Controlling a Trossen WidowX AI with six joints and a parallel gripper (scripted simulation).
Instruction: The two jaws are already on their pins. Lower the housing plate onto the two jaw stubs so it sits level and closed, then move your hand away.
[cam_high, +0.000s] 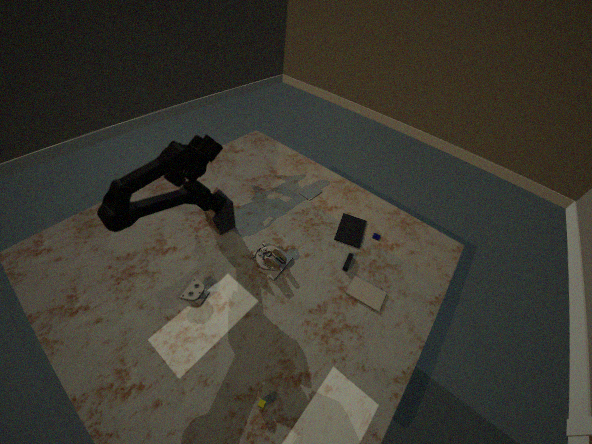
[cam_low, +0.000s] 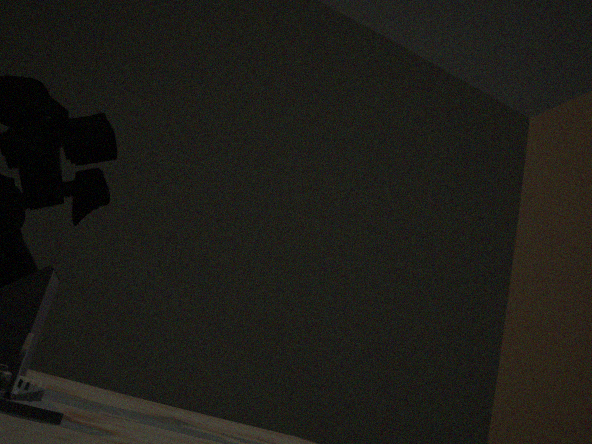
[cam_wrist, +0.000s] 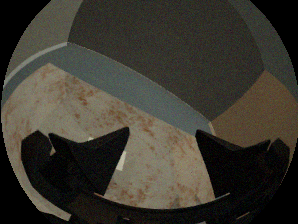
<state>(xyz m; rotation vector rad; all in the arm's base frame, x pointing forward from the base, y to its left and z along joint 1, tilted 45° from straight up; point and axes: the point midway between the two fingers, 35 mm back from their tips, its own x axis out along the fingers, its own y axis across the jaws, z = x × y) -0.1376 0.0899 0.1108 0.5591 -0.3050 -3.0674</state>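
"How did the housing plate (cam_high: 194, 290) look?"

"Pale, round-edged, with dark holes; it stood on the worktop (cam_high: 115, 320) (cam_low: 165, 412) (cam_wrist: 150, 187), apart from the round metallic fixture (cam_high: 258, 257)."

"And farther off?"

"The gripper (cam_high: 209, 146) (cam_low: 106, 165) (cam_wrist: 162, 132), its fingers spread wide, nothing between them."

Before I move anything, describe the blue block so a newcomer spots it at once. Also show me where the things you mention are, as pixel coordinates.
On the marbled tabletop (cam_high: 310, 340), find the dark square slab (cam_high: 350, 230) in the top view. The block (cam_high: 376, 236) lies just right of it in that picture: tiny and deep blue, unlike the small yellow block (cam_high: 262, 403).
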